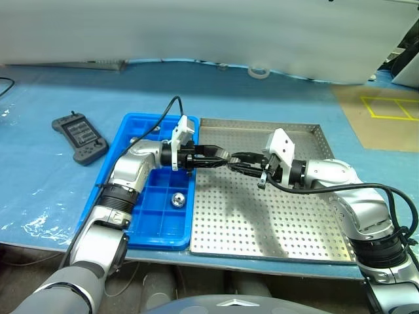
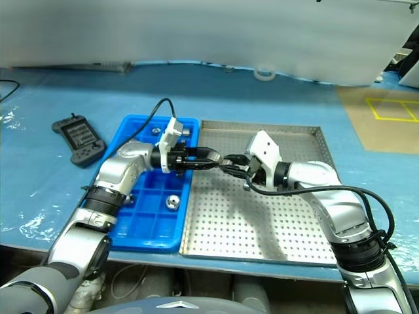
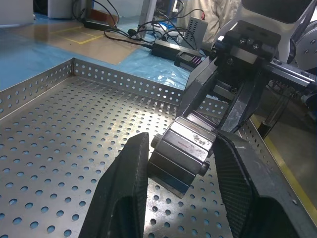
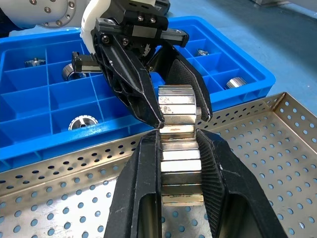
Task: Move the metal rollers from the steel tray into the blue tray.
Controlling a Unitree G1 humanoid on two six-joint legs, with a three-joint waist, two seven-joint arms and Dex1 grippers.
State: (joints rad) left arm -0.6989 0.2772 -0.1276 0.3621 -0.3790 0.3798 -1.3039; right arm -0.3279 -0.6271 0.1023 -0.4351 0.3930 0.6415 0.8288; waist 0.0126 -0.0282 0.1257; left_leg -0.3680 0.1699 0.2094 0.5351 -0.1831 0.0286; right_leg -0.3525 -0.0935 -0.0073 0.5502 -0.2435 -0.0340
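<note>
Above the left edge of the steel tray (image 1: 262, 222), the two tools meet tip to tip over its perforated floor. The right tool (image 4: 176, 144) is clamped on a faceted metal roller (image 4: 181, 163), its fingers closed on the roller's sides. The left tool (image 3: 181, 163) has its fingers drawn in around the free end of the same roller, touching or nearly touching it. The blue tray (image 1: 141, 226) lies against the steel tray's left side on the bench (image 1: 39, 190), with other rollers (image 1: 177, 199) in its compartments. A dark handheld controller (image 1: 80, 138) lies further left.
</note>
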